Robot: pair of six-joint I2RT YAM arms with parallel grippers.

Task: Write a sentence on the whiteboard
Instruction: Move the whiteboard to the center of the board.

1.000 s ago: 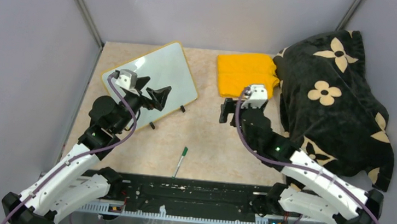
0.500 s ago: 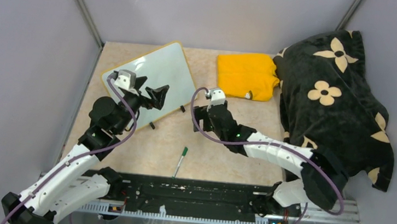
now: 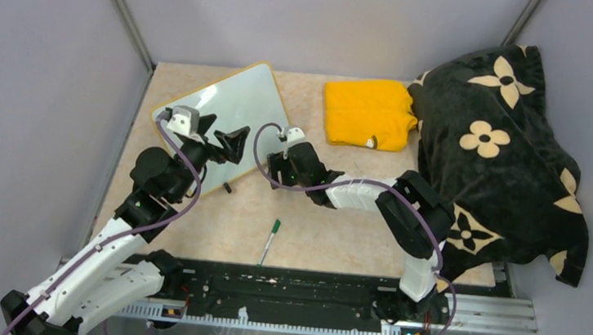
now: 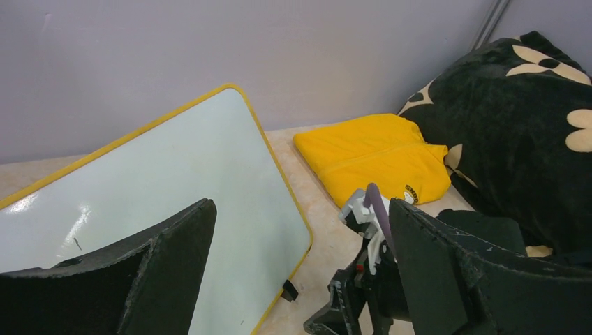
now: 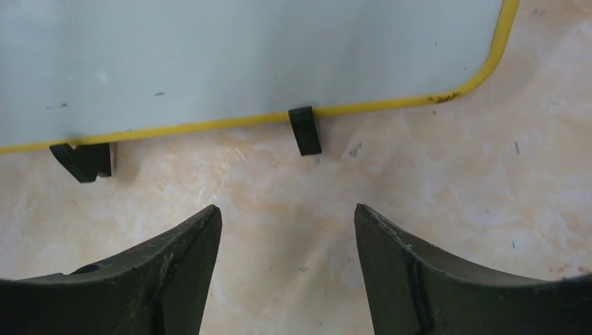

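Observation:
The whiteboard (image 3: 238,100) lies at the back left with a yellow rim and black clip feet (image 5: 305,130). Its surface is blank in every view, so no sentence shows. It also shows in the left wrist view (image 4: 160,174) and the right wrist view (image 5: 244,49). My left gripper (image 3: 226,136) is open and empty above the board's near part (image 4: 300,204). My right gripper (image 3: 273,168) is open and empty, low over the table just off the board's near right edge (image 5: 286,209). A green marker (image 3: 270,240) lies on the table near the front, apart from both grippers.
A folded yellow cloth (image 3: 368,113) lies at the back centre. A black blanket with cream flowers (image 3: 500,146) fills the right side. Grey walls close the left, back and right. The black base rail (image 3: 289,294) runs along the front edge.
My right arm has swung left from beside the yellow cloth to the whiteboard's near right edge. My left arm has barely moved. The marker has not moved.

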